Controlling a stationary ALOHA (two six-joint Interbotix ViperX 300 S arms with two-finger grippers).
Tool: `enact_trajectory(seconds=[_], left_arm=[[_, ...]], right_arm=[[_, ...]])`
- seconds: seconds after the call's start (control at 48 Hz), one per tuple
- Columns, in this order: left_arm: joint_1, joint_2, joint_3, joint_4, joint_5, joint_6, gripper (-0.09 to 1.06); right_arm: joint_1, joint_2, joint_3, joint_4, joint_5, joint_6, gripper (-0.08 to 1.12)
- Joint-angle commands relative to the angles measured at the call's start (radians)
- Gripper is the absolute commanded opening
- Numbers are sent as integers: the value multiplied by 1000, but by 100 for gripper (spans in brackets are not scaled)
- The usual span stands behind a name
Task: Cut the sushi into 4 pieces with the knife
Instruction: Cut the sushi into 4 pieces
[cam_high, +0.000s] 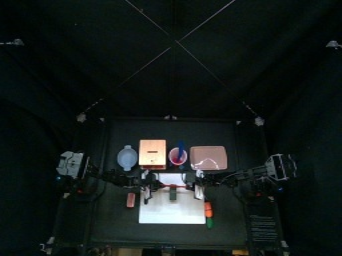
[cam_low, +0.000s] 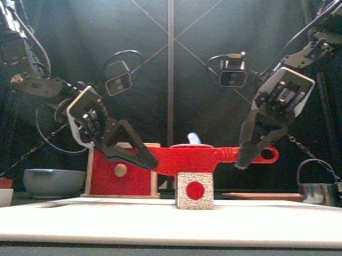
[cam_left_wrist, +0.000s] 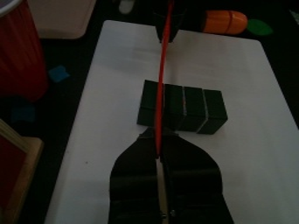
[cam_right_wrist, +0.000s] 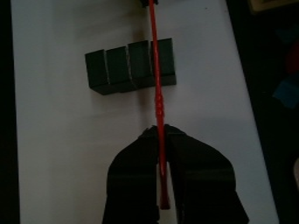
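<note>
Sushi roll (cam_left_wrist: 181, 107) is lying on the white cutting board (cam_left_wrist: 105, 105), blocks all pushed up against each other. Red knife (cam_right_wrist: 152, 83) runs across it near one end, can't tell if the blade's actually touching. Left pincer (cam_left_wrist: 158, 150) is clenched on one end of the knife, right pincer (cam_right_wrist: 160, 138) clamped on the other. Blue-grey bowl (cam_low: 54, 181) sits back left.

sushi roll (cam_left_wrist: 181, 109): dark green blocks, matt to me
knife (cam_right_wrist: 156, 109): red, I'd say smooth plastic
cutting board (cam_left_wrist: 251, 87): white, smooth
</note>
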Motion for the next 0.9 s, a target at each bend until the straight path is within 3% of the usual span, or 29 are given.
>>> enact_trajectory(seconds=[0.021, 0.292, 0.542, 0.75, 0.896], left_arm=[[3, 11, -31, -12, 23, -5, 11], [0, 26, -32, -31, 40, -3, 11], [6, 91, -57, -67, 72, 2, 11], [44, 89, -64, -64, 72, 8, 11], [80, 57, -64, -32, 80, 8, 11]], right_arm=[[14, 14, -44, 3, -14, 2, 16], [18, 49, -40, 3, -11, 2, 16], [12, 144, -38, 6, -11, 3, 16], [-29, 118, -38, 2, -11, 2, 16], [-46, 80, -40, -9, -6, 2, 16]])
